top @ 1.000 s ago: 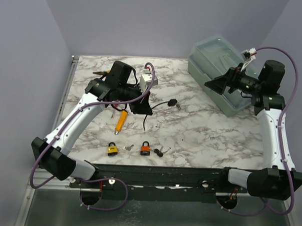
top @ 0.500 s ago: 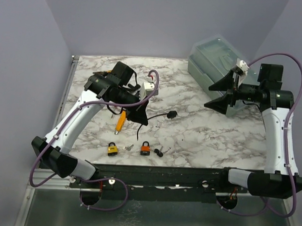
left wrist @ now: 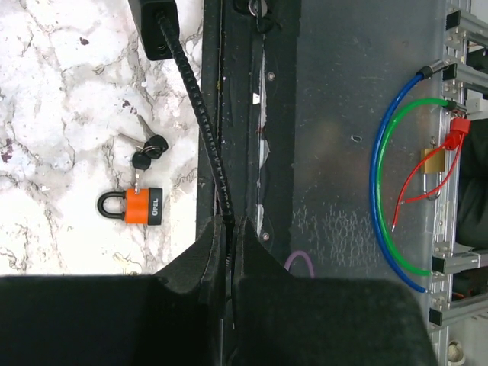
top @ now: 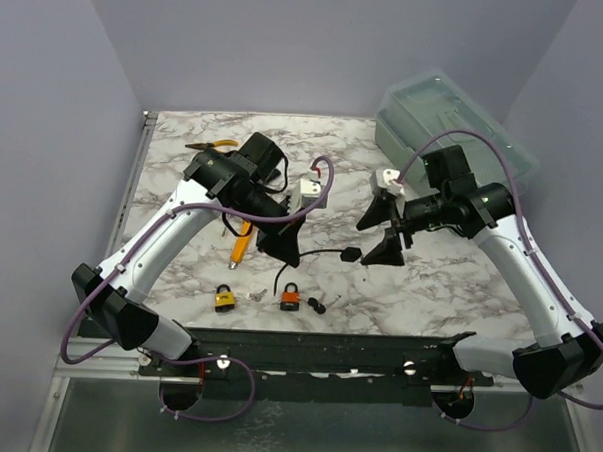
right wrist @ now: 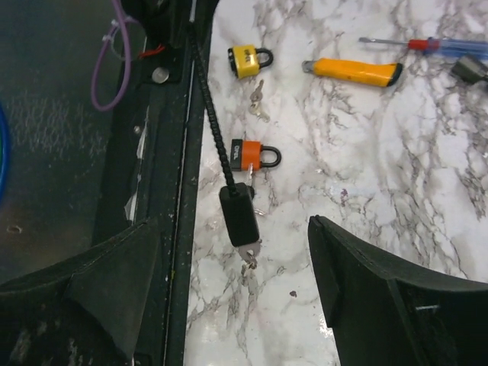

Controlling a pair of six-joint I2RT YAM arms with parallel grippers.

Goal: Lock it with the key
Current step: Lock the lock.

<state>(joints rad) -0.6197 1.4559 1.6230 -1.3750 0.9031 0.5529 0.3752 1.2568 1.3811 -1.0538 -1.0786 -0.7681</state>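
- The right arm has swung in from over the clear bin [top: 457, 113] at the far right. The right gripper [top: 379, 232] now hangs spread wide and empty over the middle of the desk [top: 449, 278].
- The left gripper [left wrist: 229, 229] is clenched on a black cable [left wrist: 194, 122]. It has carried the cable's black block [top: 352, 253] nearer, to just beside the right gripper's jaws.
- We judge this a hand-over or two-handed hold being set up, with nothing locked yet.
- Padlocks: three, two lying by the near edge of the desk and a brass one hanging on the metal frame beyond it. The orange padlock [top: 291, 300] sits right of the yellow padlock [top: 223, 300].
- Keys: two bunches.
  - The black-headed keys [left wrist: 145, 152] lie against the orange padlock. We cannot tell whether one is inserted.
  - The plain keys [right wrist: 258, 103] lie beside the yellow one.
  - Something metallic also hangs under the block, too small to name.
- Tools: one orange knife [right wrist: 354, 71], one screwdriver [right wrist: 427, 46] and one pair of pliers [top: 210, 145].
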